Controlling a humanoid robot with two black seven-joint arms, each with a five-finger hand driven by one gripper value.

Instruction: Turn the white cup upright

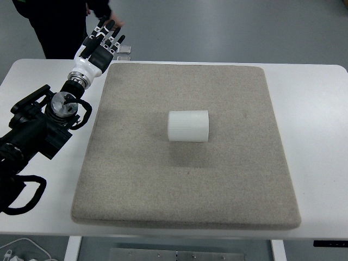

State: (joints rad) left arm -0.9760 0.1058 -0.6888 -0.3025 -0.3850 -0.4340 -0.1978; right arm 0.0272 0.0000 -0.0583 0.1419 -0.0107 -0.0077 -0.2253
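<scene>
One cup [188,125] lay on its side near the middle of the mat [136,185]. It was white, with small ridges round it, and its two ends pointed left and right. I could not tell which end was the open one. Nothing touched it.

The mat was gray and fuzzy, and it covered most of the white table [315,136].

My left hand [101,44] was far from the cup, up by the far left corner of the mat, just past its edge. My fingers [111,32] were straight and a little spread, pointing away from me, and they held nothing. My left arm [38,130] was black and came in from the left side, over the bare table beside the mat.

A person [57,22] in dark clothes stood past the far edge of the table, just behind my hand. A small clear thing [124,50] lay on the table next to my fingers.
</scene>
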